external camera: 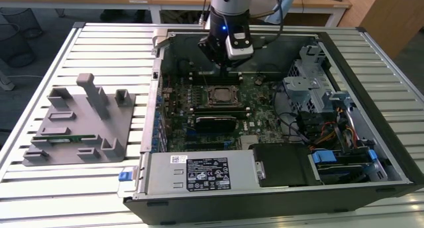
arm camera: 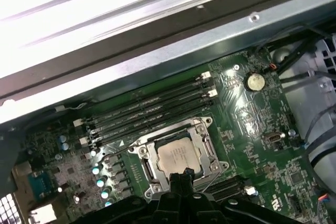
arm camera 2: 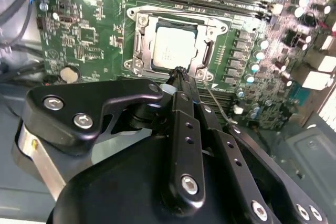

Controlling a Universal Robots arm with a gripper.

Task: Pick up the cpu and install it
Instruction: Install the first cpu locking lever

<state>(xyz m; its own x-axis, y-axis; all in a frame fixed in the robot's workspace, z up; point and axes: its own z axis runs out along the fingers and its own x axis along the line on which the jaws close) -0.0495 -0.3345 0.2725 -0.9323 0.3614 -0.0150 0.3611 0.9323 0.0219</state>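
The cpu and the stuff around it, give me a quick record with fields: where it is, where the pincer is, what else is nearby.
cpu: lying flat inside the socket's metal frame on the motherboard
pincer: empty, fingers together, tip in the air above the cpu
memory slots: alongside the socket
coin battery: on the board, apart from the socket
case: open, on a slatted table
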